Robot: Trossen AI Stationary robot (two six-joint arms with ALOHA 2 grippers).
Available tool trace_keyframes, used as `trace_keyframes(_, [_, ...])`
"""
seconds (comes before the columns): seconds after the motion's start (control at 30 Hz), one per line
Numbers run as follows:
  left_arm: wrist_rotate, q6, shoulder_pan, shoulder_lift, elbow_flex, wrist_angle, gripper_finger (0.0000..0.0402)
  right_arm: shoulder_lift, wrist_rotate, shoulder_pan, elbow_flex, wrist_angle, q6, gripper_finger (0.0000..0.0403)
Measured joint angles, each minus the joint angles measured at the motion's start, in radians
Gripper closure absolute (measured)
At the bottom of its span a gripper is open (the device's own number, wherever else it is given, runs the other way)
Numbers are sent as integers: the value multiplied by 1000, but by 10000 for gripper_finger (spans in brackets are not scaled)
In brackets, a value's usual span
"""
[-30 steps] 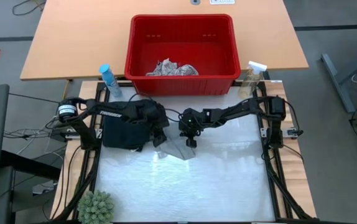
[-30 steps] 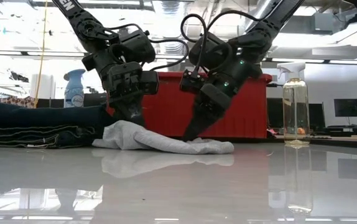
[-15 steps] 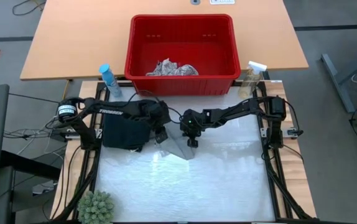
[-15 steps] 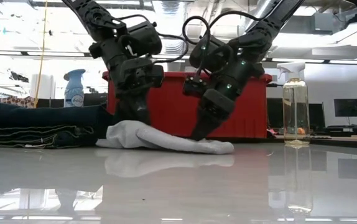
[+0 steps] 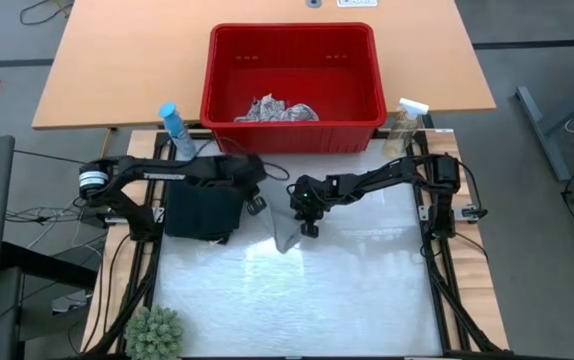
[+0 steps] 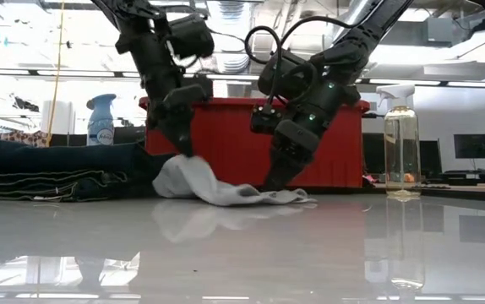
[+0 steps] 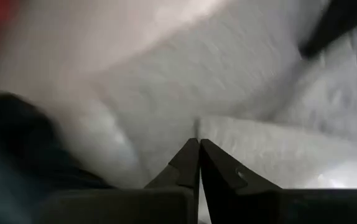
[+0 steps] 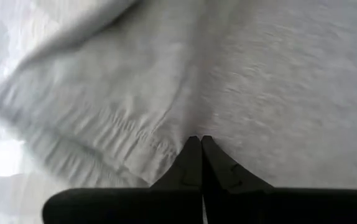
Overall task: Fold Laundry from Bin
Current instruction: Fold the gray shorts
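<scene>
The left end effector [image 6: 183,145] had its fingers pressed together on one raised edge of the grey cloth [image 6: 226,187], close beside the folded dark trousers [image 5: 203,211] that lay along the table's left side. The right end effector [image 6: 275,176] was also clamped shut, pinching the same cloth's other end low against the table [image 5: 347,285], near the middle of its far half. Between the two, the cloth sagged onto the white surface. The red bin [image 5: 292,72] stood beyond the table's far edge, with the leaf-print cloth [image 5: 277,110] crumpled inside against its near wall.
</scene>
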Motion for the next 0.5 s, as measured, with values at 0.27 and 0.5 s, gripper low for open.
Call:
trace_keyframes(0.27, [-48,52,85,-20,1,147,401,-2,-5,40,-30,-9,1,384])
trace_keyframes(0.5, [67,59,129,95,0,233,401,-1,-3,80,-43,-6,40,383])
